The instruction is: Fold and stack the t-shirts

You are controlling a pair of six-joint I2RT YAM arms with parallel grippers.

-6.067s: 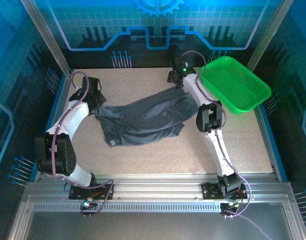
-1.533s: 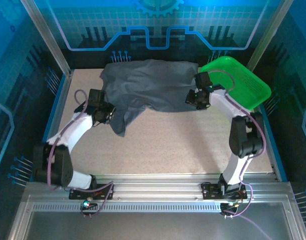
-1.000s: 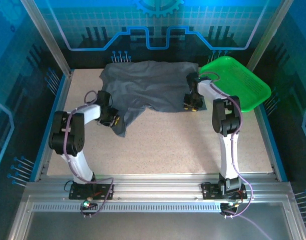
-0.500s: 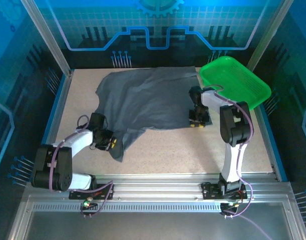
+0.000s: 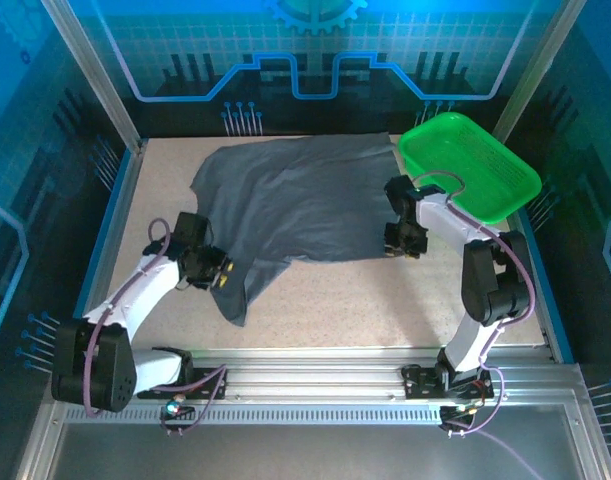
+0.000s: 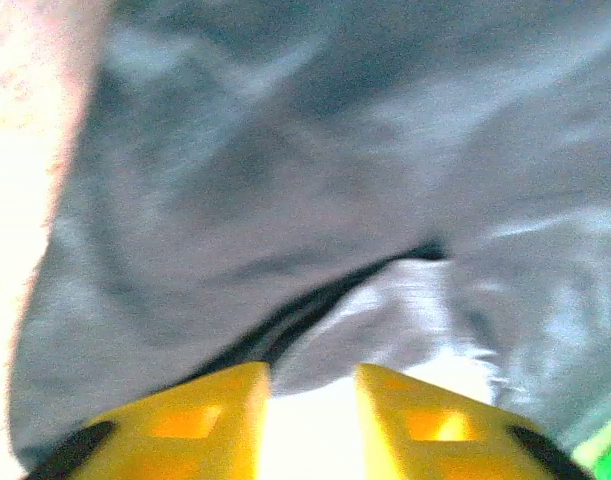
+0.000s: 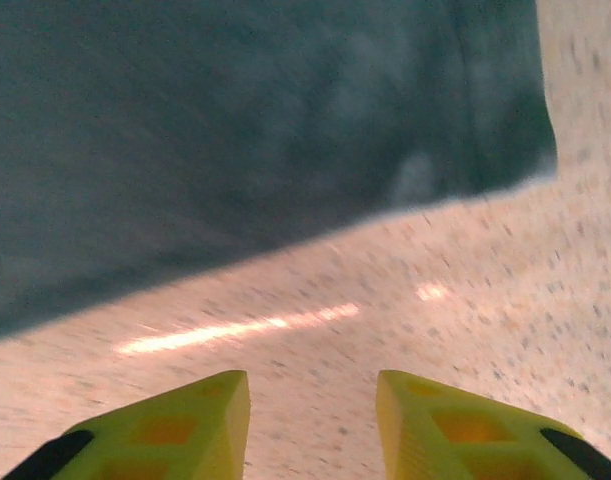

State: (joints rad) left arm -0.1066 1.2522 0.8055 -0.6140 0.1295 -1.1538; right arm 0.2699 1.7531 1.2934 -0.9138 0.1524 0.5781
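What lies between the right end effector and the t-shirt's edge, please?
Bare speckled table; in the right wrist view, the right end effector hovers short of the t-shirt.

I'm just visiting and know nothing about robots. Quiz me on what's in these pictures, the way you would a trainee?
1. True or false: the t-shirt lies outside the green tray.
2. The left tool and the right tool both sit at the shirt's near edge. Which is closer to the tray? A) left B) right
3. Fill in: the right wrist view shows nothing between that tool's fingers, just bare ____ below.
Key: 1 true; 2 B; 3 table.
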